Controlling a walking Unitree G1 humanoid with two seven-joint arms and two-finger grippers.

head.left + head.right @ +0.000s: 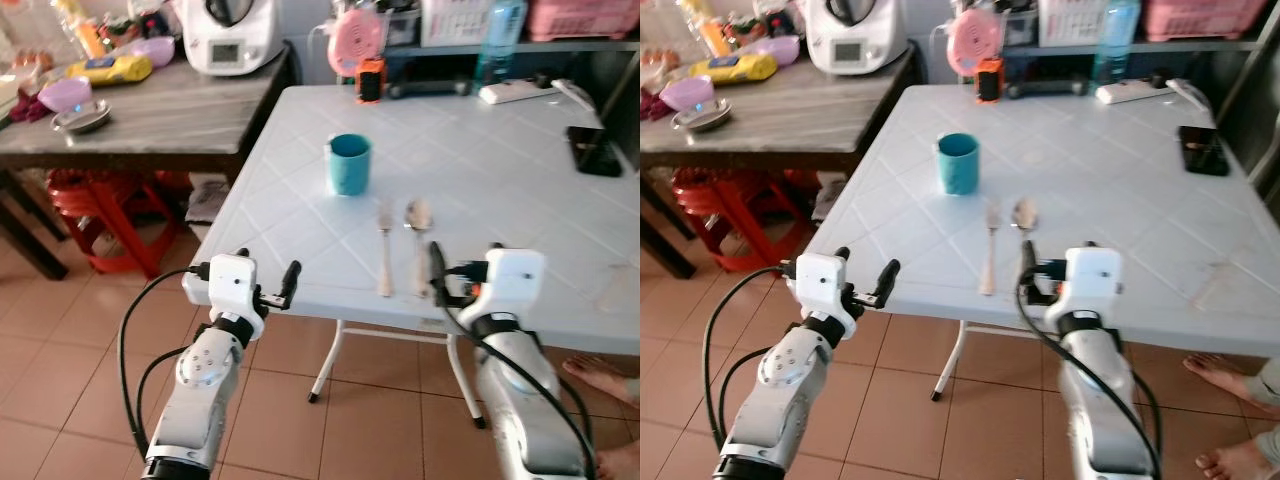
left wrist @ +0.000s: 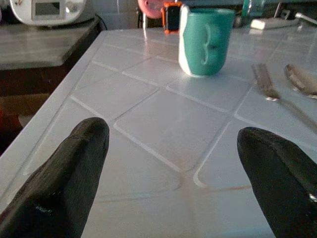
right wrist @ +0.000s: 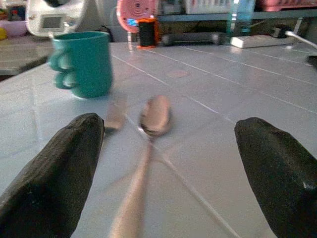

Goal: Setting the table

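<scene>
While both arms reach toward the near edge of the white plastic table (image 1: 520, 200), a teal mug (image 1: 349, 163) stands upright on the tabletop and serves as the landmark. Just nearer the robot than the mug, and slightly to its right, a fork (image 1: 384, 250) and a spoon (image 1: 417, 240) lie side by side, close but apart, their handles pointing toward the near table edge; the fork is the one closer to the mug.

From the mug, the left gripper (image 1: 265, 283) sits well toward the robot and to the left, at the table's near edge, its two black fingers (image 2: 64, 183) spread wide with nothing between them; its wrist view looks across bare tabletop to the mug. The right gripper (image 1: 438, 275) is also on the robot's side of the mug, just past the cutlery handles at the near edge, and its fingers (image 3: 54, 173) are likewise spread wide and empty, with the spoon lying on the table in the gap ahead of them.

Behind the mug, at the far edge, stand an orange-and-black gadget (image 1: 370, 80) and a white power strip (image 1: 515, 92). Far right of the mug lies a black phone (image 1: 594, 150). Left of the mug, on a wooden side table (image 1: 170, 110), is a white kitchen appliance (image 1: 228, 35). A person's bare foot (image 1: 598, 378) rests on the tile floor (image 1: 60, 340) beyond the right arm.
</scene>
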